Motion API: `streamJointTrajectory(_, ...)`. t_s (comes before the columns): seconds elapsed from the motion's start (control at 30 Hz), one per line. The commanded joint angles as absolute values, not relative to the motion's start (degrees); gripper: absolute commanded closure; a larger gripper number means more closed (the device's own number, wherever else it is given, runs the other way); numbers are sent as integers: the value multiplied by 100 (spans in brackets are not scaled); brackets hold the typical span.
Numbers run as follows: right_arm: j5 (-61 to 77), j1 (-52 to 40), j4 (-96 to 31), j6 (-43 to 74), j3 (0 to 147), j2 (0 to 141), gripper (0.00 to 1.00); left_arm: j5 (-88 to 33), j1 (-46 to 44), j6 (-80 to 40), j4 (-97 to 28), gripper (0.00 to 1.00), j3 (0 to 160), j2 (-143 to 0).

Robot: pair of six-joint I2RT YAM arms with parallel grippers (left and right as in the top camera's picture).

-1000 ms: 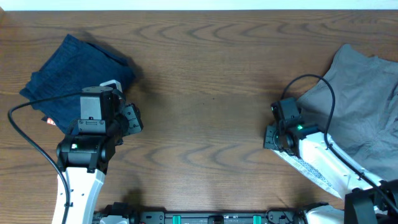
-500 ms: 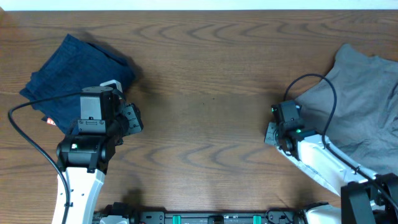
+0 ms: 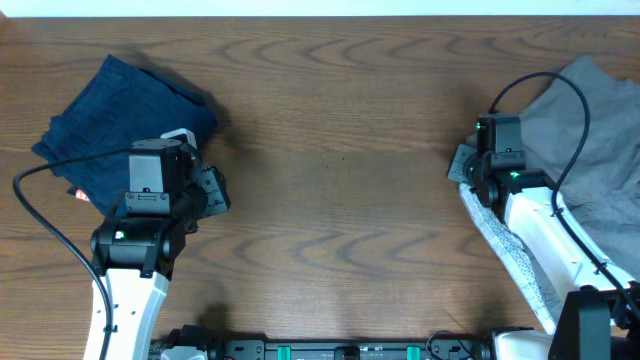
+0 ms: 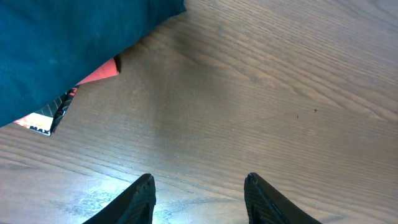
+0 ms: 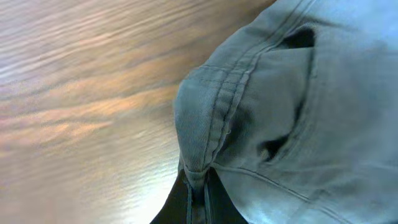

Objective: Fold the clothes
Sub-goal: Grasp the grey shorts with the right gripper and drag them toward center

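Observation:
The clothes, grey-olive trousers [image 3: 590, 140], lie bunched at the table's right edge. My right gripper [image 3: 470, 165] is at their left side. In the right wrist view this gripper [image 5: 199, 190] is shut on a stitched seam of the trousers [image 5: 298, 124], which rise in a fold above the jaws, a pocket opening beside it. My left gripper [image 3: 207, 190] hovers at the left, just right of a dark navy garment [image 3: 120, 110]. In the left wrist view it [image 4: 199, 196] is open over bare wood, with nothing between its fingers.
The navy folded garment [image 4: 62, 43] fills the upper left of the left wrist view, with a red-orange tag [image 4: 99, 73] sticking out beneath it. A black cable [image 3: 545, 85] loops over the right arm. The brown wooden table [image 3: 340, 150] spans the middle.
My right gripper closed on the trousers' edge, then moved away from me and to the right with the cloth. The left arm has stayed still.

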State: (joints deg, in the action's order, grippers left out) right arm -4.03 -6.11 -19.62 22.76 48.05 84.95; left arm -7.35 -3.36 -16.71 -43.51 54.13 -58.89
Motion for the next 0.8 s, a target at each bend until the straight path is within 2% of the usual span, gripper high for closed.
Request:
streamJointTrajectory(0.0,351,-1013,-1874,2377,4849,8591,99,-753,-303,-1682,-4333,52,5498,-5916)
streamJointTrajectory(0.13,373,-1798,-1280,2882,4849,8711,99,-753,-303,-1684,-4180,52,5498,-5916)
streamJointTrajectory(0.37,268,-3098,1063,3059,4856,8906,97,-753,-303,-1682,-3726,52,5498,-5990)
streamJointTrajectory(0.4,141,-3188,1166,3059,4864,8903,82,-753,-303,-1682,-3693,51,5498,-6025)
streamJointTrajectory(0.43,23,-3238,1142,3059,4875,8903,58,-753,-303,-1684,-3677,49,5498,-6073)
streamJointTrajectory(0.47,-34,-3256,1059,3057,4875,8903,39,-755,-303,-1684,-3677,46,5498,-6130)
streamJointTrajectory(0.53,-165,-3205,703,2936,4875,8903,7,-821,-320,-1684,-3682,41,5498,-6259)
streamJointTrajectory(0.57,-270,-3148,425,2829,4875,8877,1,-891,-336,-1684,-3682,40,5498,-6333)
streamJointTrajectory(0.77,-910,-2432,-1428,2801,4875,8488,1,-1299,-600,-1684,-3461,36,5498,-7015)
